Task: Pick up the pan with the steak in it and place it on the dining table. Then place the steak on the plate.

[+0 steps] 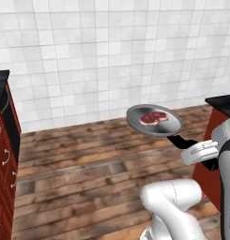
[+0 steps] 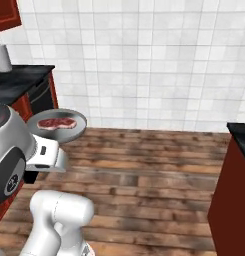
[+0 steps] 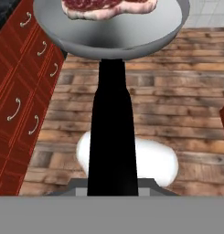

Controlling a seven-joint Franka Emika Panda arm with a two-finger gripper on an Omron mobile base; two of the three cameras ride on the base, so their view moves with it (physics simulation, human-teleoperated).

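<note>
Hand view: fingers (image 3: 112, 189) clamped on the pan's black handle, pan (image 1: 154, 120) carried level above the wooden floor (image 1: 88, 164), probably so the steak (image 1: 152, 117) stays put. No desk or plate near; transport step, likely.

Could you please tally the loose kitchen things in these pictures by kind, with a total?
Pan: 1, carried above the floor, gripper shut on its black handle.
Steak: 1, lying in it.
Total: 2
</note>
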